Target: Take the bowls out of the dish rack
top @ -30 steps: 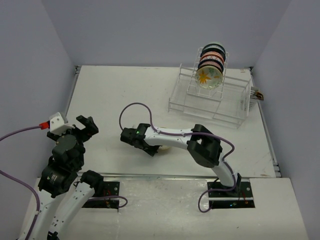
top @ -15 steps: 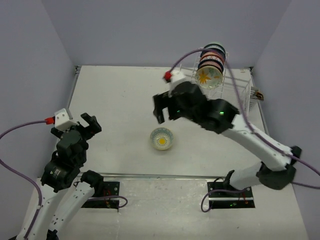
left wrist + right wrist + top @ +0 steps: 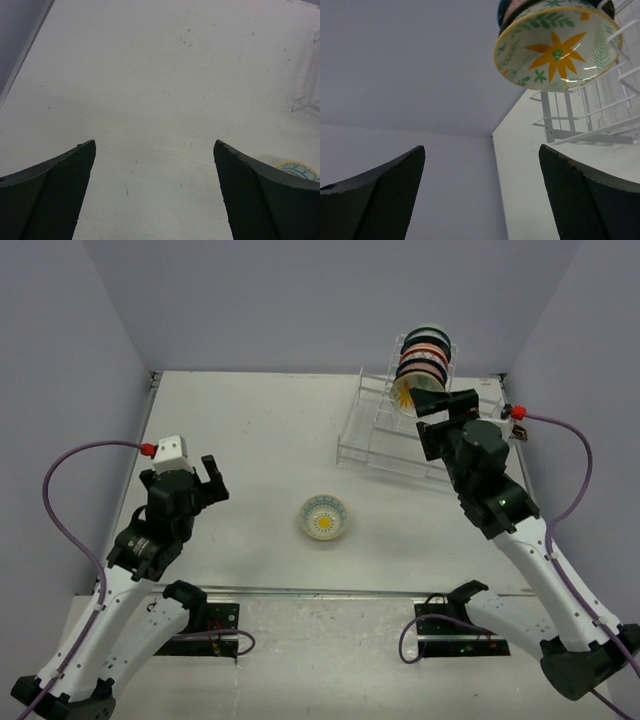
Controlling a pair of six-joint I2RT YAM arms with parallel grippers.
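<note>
1. Surroundings: we record a white table (image 3: 250, 430) walled in by pale lilac panels. A purple cable (image 3: 70, 475) loops out from the left wrist, and another (image 3: 580, 455) from the right wrist.
2. Loose bowl (image 3: 325, 517): it sits upright, mouth up, near the middle of the table toward the near edge. It is well apart from both arms. In the left wrist view its patterned rim peeks out behind the right-hand finger.
3. Dish rack (image 3: 400, 440): it stands at the far right corner of the table. Its long axis runs roughly left to right, slightly skewed, with the taller tier at the back.
4. Racked bowls (image 3: 425, 352): we count several, standing on edge in the taller tier, stacked in a row toward the back wall. The front bowl (image 3: 555, 47) turns its orange-star face toward the arms. White rack wires run below and to the right of it.
5. Left gripper (image 3: 153, 150): the arm is raised over the left side of the table, pointing at the bare surface. Its jaws are spread wide and empty.
6. Right gripper (image 3: 481, 150): the arm reaches forward and up to the rack, with the wrist just before the front bowl. Its jaws are spread wide, grasping nothing, and are apart from the bowl.
</note>
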